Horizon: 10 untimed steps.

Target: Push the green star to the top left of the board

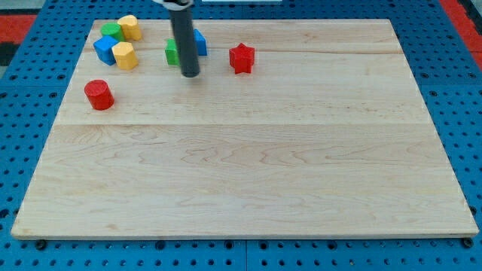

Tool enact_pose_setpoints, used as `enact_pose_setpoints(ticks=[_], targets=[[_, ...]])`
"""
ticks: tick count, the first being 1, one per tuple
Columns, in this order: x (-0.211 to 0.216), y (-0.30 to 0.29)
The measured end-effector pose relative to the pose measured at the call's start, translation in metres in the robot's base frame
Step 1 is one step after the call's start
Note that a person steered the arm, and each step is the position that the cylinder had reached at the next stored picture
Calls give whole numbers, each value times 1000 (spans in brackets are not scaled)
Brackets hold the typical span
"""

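A green block lies near the view's top, left of centre, partly hidden behind my rod; its shape is hard to make out. A blue block sits just right of it, also partly behind the rod. My tip rests on the board just below and right of this green block, close to it. A second green block sits in a cluster at the top left corner.
The top left cluster also holds a yellow block, a blue block and another yellow block. A red cylinder stands below the cluster. A red star lies right of my tip. The wooden board is ringed by blue pegboard.
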<state>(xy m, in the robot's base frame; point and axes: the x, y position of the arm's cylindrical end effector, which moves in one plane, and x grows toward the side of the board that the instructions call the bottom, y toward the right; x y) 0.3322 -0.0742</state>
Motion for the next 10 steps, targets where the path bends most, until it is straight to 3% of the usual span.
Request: enact_pose_setpoints(ticks=[2, 6, 10], targets=[[-38, 2], [-54, -67], [-59, -91]])
